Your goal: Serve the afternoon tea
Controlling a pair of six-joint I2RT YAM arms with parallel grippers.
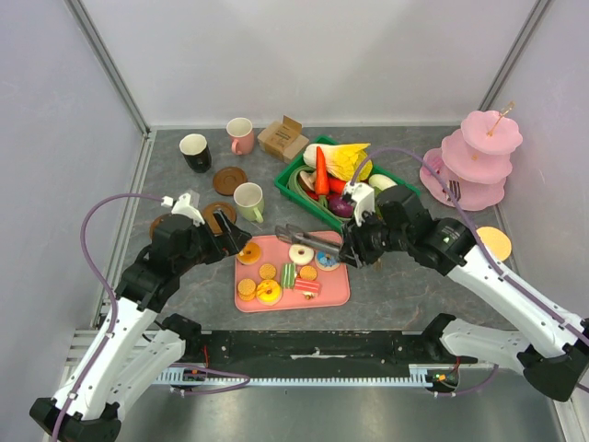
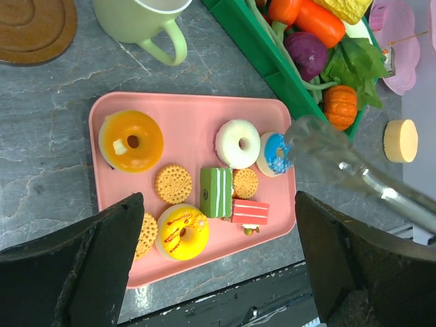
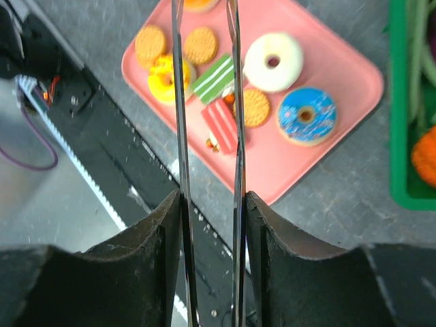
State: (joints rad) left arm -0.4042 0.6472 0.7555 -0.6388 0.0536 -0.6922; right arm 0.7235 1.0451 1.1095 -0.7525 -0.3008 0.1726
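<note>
Right gripper (image 3: 208,211) clamped on metal tongs (image 2: 323,150), tips over the pink tray (image 2: 197,112) beside the blue donut (image 2: 278,155). Left gripper (image 2: 218,201) gaped wide above the tray.

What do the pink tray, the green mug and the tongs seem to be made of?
The pink tray looks like matte plastic, evenly coloured. The green mug is probably glazed ceramic, with a soft sheen. The tongs look like metal: thin, shiny strips.

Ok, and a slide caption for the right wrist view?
Close-up: right end effector grips metal tongs above a pink tray of toy sweets; green basket at right.
</note>
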